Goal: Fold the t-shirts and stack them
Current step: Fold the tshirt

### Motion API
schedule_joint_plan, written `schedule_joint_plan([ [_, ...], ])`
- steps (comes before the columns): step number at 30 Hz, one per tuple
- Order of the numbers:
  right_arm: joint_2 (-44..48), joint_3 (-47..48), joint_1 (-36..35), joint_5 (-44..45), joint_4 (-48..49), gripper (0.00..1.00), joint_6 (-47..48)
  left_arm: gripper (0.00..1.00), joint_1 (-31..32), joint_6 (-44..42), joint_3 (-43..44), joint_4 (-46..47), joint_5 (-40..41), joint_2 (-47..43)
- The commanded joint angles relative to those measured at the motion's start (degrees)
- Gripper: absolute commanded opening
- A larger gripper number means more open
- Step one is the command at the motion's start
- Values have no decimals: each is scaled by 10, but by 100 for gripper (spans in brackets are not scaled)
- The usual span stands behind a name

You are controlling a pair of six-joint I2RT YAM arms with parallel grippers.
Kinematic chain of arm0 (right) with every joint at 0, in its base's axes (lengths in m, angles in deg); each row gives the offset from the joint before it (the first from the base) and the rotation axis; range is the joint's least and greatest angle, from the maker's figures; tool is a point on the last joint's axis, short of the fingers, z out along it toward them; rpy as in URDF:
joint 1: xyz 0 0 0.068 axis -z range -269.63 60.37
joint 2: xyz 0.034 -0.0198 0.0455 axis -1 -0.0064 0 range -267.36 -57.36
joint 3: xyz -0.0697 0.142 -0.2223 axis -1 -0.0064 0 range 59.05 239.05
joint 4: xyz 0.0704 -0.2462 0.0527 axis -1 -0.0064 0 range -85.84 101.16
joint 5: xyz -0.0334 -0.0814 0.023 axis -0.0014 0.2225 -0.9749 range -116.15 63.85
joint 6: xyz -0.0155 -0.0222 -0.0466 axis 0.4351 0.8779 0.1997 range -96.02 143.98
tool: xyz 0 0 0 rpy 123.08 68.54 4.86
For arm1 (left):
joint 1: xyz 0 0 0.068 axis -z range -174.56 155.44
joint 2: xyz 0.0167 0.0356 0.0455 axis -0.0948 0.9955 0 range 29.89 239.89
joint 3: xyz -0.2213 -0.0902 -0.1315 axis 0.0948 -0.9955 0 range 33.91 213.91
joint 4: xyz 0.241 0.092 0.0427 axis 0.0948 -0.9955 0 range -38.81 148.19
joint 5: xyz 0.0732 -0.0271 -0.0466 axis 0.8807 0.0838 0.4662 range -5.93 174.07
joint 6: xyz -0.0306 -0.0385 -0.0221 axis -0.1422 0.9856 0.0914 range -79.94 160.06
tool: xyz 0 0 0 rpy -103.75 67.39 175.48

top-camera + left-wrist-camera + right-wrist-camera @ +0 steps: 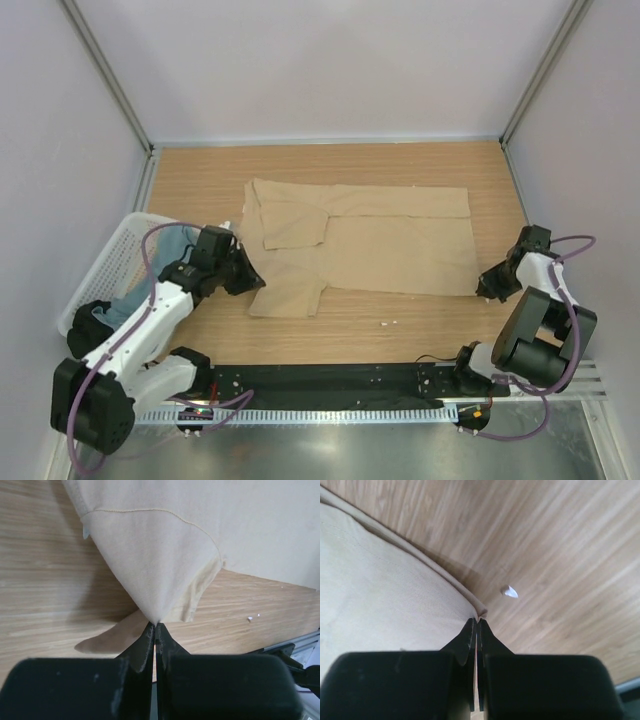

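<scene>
The tan-beige t-shirt [390, 240] lies spread on the wooden table, partly folded, with a sleeve folded over at its left. My left gripper [252, 280] is shut on the shirt's near left corner; in the left wrist view the cloth [155, 545] rises into a peak pinched between the tips [156, 626]. My right gripper [484, 290] is shut on the shirt's near right corner, and the hem [395, 595] meets the tips [477, 621]. The grey-blue t-shirt [178, 243] lies bunched in the basket under my left arm.
A white plastic mesh basket [100, 275] stands at the left edge beside my left arm. Small white scraps [392, 323] lie on the wood near the front. Grey walls enclose the table on three sides. A black rail [330, 385] runs along the near edge.
</scene>
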Motion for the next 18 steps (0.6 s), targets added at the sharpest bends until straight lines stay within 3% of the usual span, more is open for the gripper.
schedule_joint_plan([
  [1, 34, 25, 0, 28, -71, 1, -9, 0, 2, 21, -9, -30, -18, -49],
  [9, 29, 81, -41, 52, -99, 1, 14, 0, 2, 11, 54, -50, -4, -1],
  [18, -91, 247, -81, 58, -101, 1, 37, 0, -40, -34, 329, -73, 21, 249],
])
